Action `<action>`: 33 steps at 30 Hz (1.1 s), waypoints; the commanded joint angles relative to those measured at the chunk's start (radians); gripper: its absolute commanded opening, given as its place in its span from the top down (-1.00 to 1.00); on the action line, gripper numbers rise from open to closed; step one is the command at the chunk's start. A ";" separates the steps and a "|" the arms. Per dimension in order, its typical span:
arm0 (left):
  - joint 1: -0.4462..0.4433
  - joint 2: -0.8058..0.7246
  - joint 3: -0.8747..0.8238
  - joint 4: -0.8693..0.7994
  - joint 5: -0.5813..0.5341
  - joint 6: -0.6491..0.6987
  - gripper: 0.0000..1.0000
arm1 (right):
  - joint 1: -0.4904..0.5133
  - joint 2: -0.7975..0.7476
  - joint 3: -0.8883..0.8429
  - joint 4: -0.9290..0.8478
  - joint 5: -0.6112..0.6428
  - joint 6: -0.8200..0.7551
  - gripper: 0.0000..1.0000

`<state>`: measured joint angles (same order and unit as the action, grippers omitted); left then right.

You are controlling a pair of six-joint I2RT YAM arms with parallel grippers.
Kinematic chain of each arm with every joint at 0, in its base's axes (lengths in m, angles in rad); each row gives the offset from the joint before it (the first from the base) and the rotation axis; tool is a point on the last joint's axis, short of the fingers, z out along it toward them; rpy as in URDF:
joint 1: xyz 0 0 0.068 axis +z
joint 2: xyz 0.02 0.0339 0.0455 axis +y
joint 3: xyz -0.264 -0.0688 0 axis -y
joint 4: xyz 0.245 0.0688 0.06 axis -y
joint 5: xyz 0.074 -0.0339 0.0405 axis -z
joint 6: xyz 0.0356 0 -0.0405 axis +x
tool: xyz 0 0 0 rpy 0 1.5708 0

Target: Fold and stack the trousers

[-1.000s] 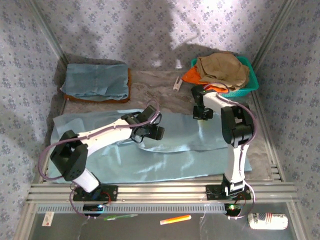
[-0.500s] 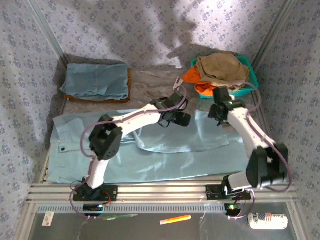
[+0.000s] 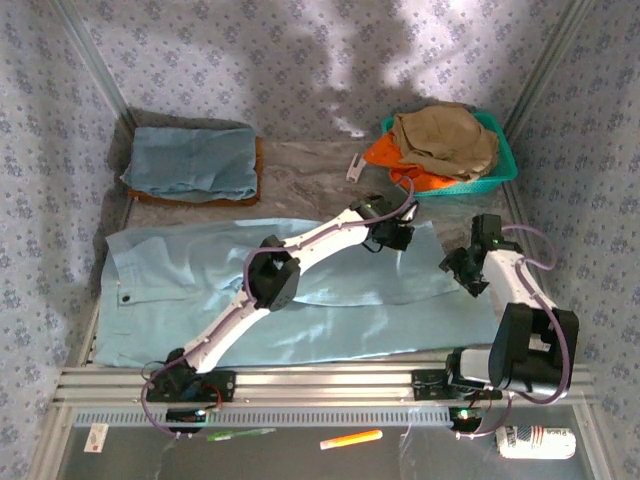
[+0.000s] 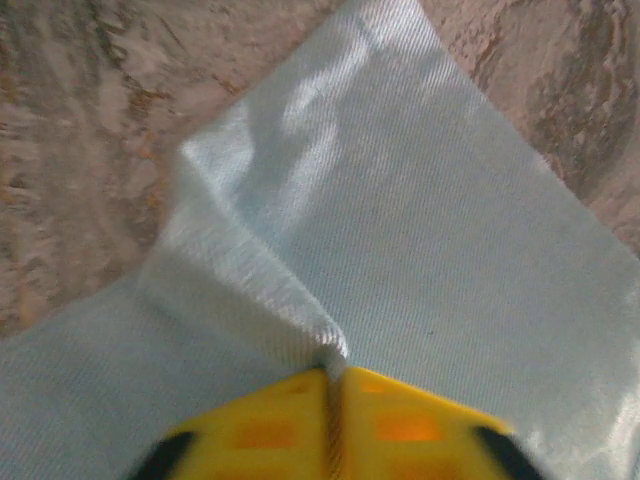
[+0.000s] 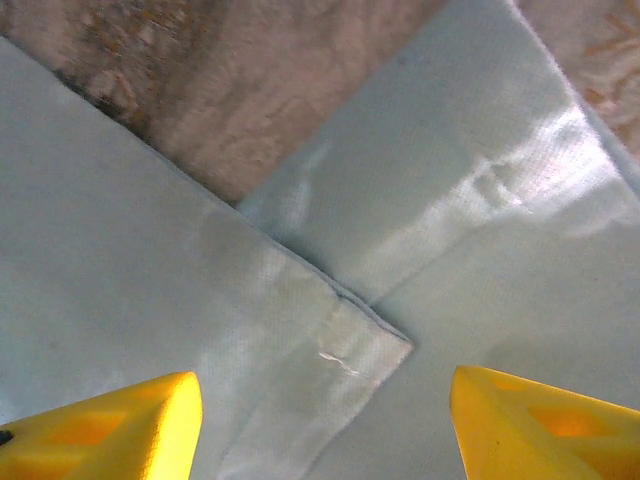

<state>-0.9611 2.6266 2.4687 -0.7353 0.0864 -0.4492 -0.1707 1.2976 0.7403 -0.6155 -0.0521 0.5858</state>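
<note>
The pale grey-blue trousers (image 3: 340, 320) lie spread flat across the table, waist at the left and leg ends at the right. My left arm reaches across them to the far leg's end, where my left gripper (image 3: 396, 238) is shut. In the left wrist view its yellow fingers (image 4: 400, 425) pinch a raised fold of the trousers (image 4: 400, 230) cloth. My right gripper (image 3: 460, 268) hovers open over the right leg ends. In the right wrist view a hem corner (image 5: 368, 345) lies flat between the spread fingertips (image 5: 150, 415).
A folded blue garment (image 3: 192, 162) sits on a brown one at the back left. A teal basket (image 3: 503, 168) at the back right holds a tan garment (image 3: 445, 135) and an orange one (image 3: 385, 152). A small white object (image 3: 354, 167) lies behind the trousers.
My left arm stretched from the middle of the trousers to the far right leg end and shut on the cloth. My right gripper opened and swung from near the basket to the right hems.
</note>
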 commanded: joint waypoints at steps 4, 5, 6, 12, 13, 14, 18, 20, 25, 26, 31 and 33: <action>0.018 -0.013 0.073 -0.037 0.009 0.020 1.00 | -0.036 0.007 -0.049 0.054 -0.066 0.011 -0.36; 0.023 -0.023 0.072 -0.024 -0.003 0.023 1.00 | -0.040 0.005 -0.058 0.054 -0.065 0.019 -0.37; 0.029 -0.033 0.066 -0.007 -0.021 0.023 1.00 | -0.044 0.002 -0.068 0.056 -0.067 0.028 -0.37; 0.080 -0.049 0.065 0.124 -0.055 -0.023 1.00 | -0.118 0.004 -0.143 0.095 -0.107 0.091 -0.38; 0.085 -0.046 0.070 0.145 -0.046 -0.030 1.00 | -0.134 0.007 -0.152 0.100 -0.117 0.096 -0.38; 0.089 -0.041 0.081 0.162 -0.046 -0.044 1.00 | -0.149 0.009 -0.162 0.104 -0.121 0.103 -0.38; 0.089 -0.007 0.153 0.186 -0.067 -0.074 1.00 | -0.198 0.003 -0.191 0.127 -0.145 0.115 -0.39; 0.091 0.009 0.158 0.213 -0.078 -0.092 1.00 | -0.212 0.006 -0.190 0.123 -0.161 0.105 -0.38; 0.104 0.077 0.222 0.202 -0.006 -0.120 0.79 | -0.225 -0.024 -0.178 0.097 -0.186 0.077 -0.37; 0.106 0.087 0.233 0.174 0.010 -0.119 0.36 | -0.220 -0.039 -0.167 0.090 -0.190 0.069 -0.36; 0.111 0.029 0.169 0.020 0.012 -0.075 -0.57 | -0.131 -0.081 -0.075 0.069 -0.145 0.064 -0.31; 0.118 -0.055 0.070 0.023 0.001 -0.064 -0.72 | -0.068 -0.053 -0.029 0.097 -0.143 0.073 -0.07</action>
<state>-0.8551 2.6656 2.6076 -0.6384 0.0826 -0.5346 -0.2996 1.2362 0.6361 -0.5228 -0.2192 0.6621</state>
